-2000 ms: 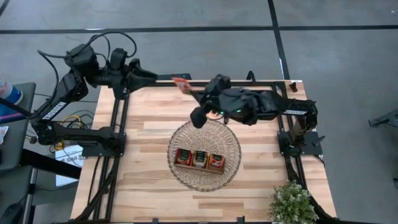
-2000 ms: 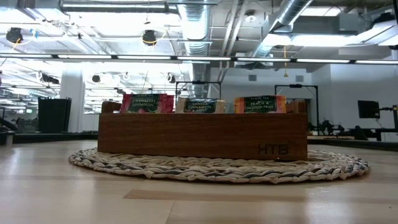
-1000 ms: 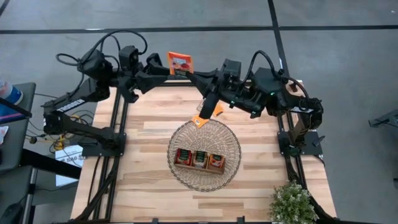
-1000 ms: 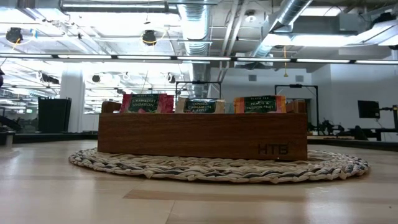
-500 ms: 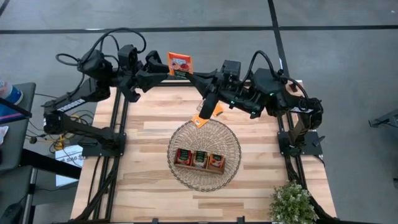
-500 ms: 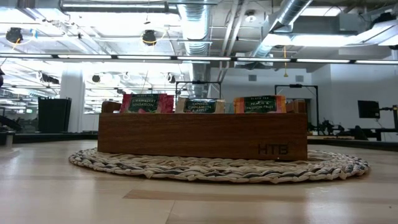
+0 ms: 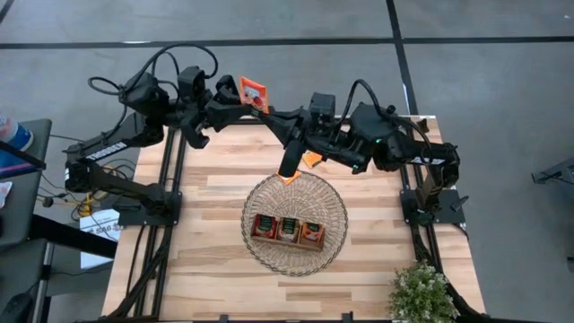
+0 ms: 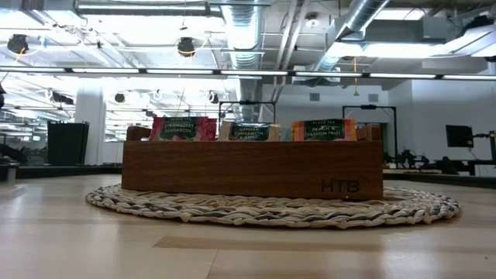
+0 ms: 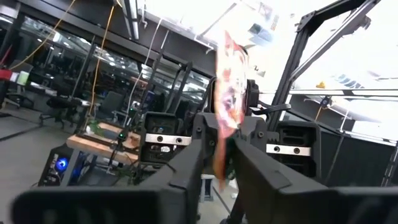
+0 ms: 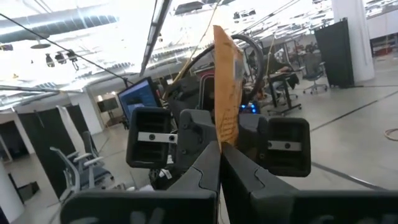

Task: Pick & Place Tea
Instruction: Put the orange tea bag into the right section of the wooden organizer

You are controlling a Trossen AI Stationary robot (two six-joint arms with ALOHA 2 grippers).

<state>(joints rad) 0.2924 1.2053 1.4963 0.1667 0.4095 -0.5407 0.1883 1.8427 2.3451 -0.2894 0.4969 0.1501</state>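
Observation:
My left gripper (image 7: 244,99) is raised over the table's far left edge, closing on a red tea sachet (image 7: 254,92) (image 9: 229,93). Raised over the table's far edge, my right gripper (image 7: 289,167) is shut on the same sachet, and orange tea sachets lie unheld by the basket's far rim. The brown wooden tray (image 7: 288,242) (image 8: 252,178) stands on the round wicker basket (image 7: 260,193) (image 8: 232,209). Red (image 8: 183,129), pale (image 8: 249,132) and orange (image 8: 324,129) sachets stand upright in its three compartments. Neither gripper shows in the low view. My left gripper has the red sachet's lower edge (image 9: 219,163) between its two fingers, not yet shut. The fingers come about level from the table's left side. The sachet stands up above them, clear of the table. My right gripper pinches the same sachet's lower edge (image 10: 219,134) between its two shut fingers. The fingers come about level from the table's far right side. The sachet rises above them, a little tilted, lifted clear of table and basket.
A small green plant (image 7: 421,292) stands at the table's near right corner. Black frame rails (image 7: 170,179) run along the left and right edges. Bare wood (image 7: 197,260) lies left of the basket and in front of it.
The red sachet in my right gripper has turned and shows a narrower face from above. The orange sachets show less from above behind my right gripper's fingers. The tray and the basket have kept still.

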